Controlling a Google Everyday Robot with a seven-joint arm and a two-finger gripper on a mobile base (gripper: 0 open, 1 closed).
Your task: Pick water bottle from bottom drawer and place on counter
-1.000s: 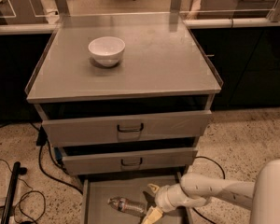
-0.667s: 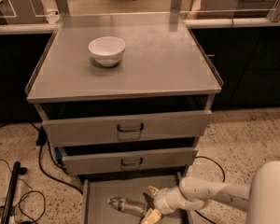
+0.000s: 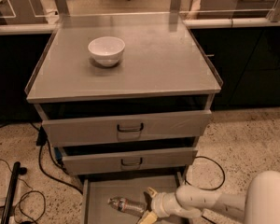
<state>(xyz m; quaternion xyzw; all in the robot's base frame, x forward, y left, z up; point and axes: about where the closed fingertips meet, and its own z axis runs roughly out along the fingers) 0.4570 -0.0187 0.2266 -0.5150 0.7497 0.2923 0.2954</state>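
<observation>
The water bottle point(image 3: 126, 205) lies on its side on the floor of the open bottom drawer point(image 3: 97, 195), cap pointing left. My gripper point(image 3: 148, 205) reaches in from the right at the end of the white arm. Its yellowish fingers point(image 3: 151, 192) are spread on either side of the bottle's right end, open, not closed on it. The counter point(image 3: 149, 64) is the flat grey top of the cabinet above.
A white bowl point(image 3: 106, 50) sits on the counter's left rear part. The two upper drawers point(image 3: 126, 128) with dark handles stand slightly pulled out above the bottom drawer. Black cables point(image 3: 42, 167) trail on the speckled floor at left.
The gripper has edged left toward the bottle, its fingers now straddling the bottle's right end. The bottle has not moved.
</observation>
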